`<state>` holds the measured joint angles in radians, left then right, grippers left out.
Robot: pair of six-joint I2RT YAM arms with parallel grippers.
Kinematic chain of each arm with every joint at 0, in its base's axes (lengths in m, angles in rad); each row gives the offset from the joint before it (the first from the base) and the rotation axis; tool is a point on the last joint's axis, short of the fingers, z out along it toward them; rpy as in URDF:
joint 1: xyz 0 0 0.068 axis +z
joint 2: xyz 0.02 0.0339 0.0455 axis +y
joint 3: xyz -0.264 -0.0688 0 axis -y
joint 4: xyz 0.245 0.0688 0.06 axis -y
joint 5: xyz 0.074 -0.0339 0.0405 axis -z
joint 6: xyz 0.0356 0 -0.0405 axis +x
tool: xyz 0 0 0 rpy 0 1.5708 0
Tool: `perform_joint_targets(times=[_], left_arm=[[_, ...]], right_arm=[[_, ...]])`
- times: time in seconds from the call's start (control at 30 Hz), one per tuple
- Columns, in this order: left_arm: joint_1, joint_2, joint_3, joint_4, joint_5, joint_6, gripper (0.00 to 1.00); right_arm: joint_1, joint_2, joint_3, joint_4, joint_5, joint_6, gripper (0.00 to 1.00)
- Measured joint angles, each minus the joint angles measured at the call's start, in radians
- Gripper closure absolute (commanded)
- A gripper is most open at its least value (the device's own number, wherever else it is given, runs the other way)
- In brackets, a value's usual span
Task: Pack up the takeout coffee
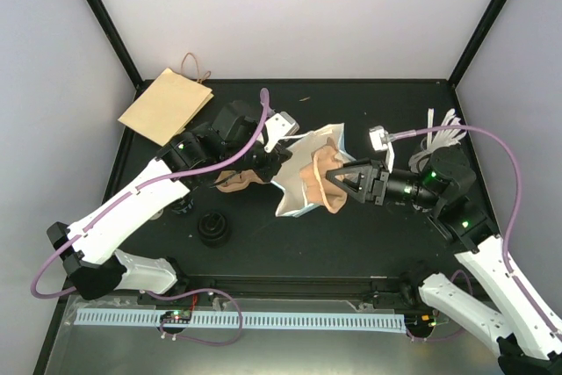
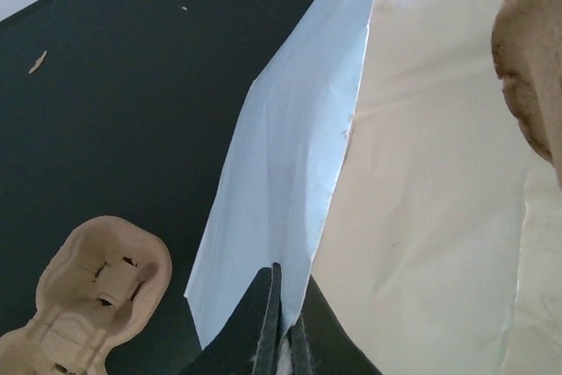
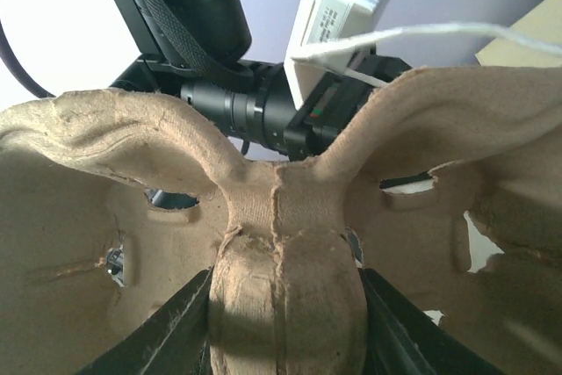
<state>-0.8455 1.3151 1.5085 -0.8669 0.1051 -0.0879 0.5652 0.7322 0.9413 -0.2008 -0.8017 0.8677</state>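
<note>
A white paper bag (image 1: 297, 201) lies on its side mid-table with its mouth toward the right. My left gripper (image 1: 274, 162) is shut on the bag's upper edge, and the left wrist view shows the thin paper (image 2: 290, 129) pinched between the jaws (image 2: 283, 340). My right gripper (image 1: 338, 183) is shut on the centre post of a brown pulp cup carrier (image 1: 320, 173) and holds it at the bag's mouth. That carrier (image 3: 281, 243) fills the right wrist view. The lidded coffee cup shows in no view.
A second pulp carrier (image 1: 235, 182) lies on the table by the left gripper and shows in the left wrist view (image 2: 97, 287). A pile of black lids (image 1: 213, 227) sits front left. A flat brown bag (image 1: 167, 104) lies back left. White plastic cutlery lies back right.
</note>
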Motion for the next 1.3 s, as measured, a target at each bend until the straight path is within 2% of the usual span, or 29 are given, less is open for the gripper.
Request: perform_joint_targets(times=[0.3,0.8,1.07,1.3], left_arm=[[0.011,0.0,0.0,0.0,0.012,-0.019,0.98],[0.013,0.0,0.0,-0.01,0.034,0.002,0.98],[0.013,0.011,0.0,-0.032,0.099,0.011,0.98],[0.013,0.041,0.001,-0.058,0.158,0.011,0.99]], right_arm=[[0.0,-0.023,0.0,-0.115,0.04,-0.067,0.58],[0.0,0.099,0.159,-0.494,0.105,-0.335,0.56],[0.0,0.152,0.23,-0.661,0.24,-0.47,0.56],[0.013,0.192,0.249,-0.723,0.366,-0.501,0.56]])
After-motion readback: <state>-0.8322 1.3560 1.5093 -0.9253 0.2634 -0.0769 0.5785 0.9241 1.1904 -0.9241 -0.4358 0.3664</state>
